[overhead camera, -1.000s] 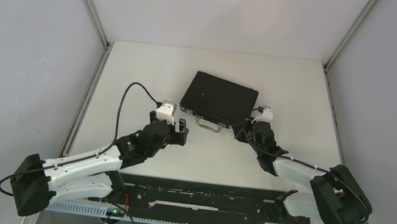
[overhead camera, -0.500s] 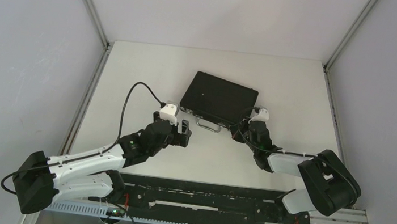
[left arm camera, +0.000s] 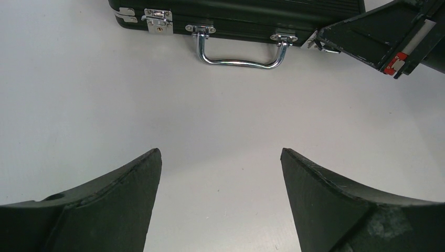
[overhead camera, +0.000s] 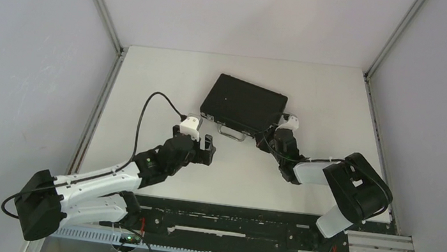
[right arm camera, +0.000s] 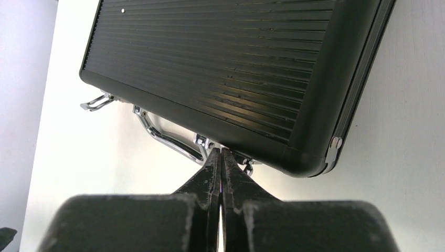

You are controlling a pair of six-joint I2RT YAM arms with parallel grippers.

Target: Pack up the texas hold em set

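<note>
Black briefcase [overhead camera: 246, 105] lies shut and flat on the white table [overhead camera: 168, 81], towards the far middle, its ribbed lid up and its front edge turned towards the two arms. From where I stand no brand or lettering can be made out on the lid. Along that front edge runs a silver handle [left arm camera: 239, 54], folded down against the table, with a silver latch [left arm camera: 157, 22] closed to one side of it.

The right claw [right arm camera: 221, 153] is pressed together, with only a hairline gap between its fingers, and its tips sit at the case's front edge just beside the handle's mount. They seem to touch the metal fitting there, though the angle is too tight for me to be sure. A small red tab [left arm camera: 394, 64] shows on its side, too small to read.

The left claw [left arm camera: 220, 157] is spread wide and holds nothing. It hovers over bare table, near the handle but apart from it.
</note>
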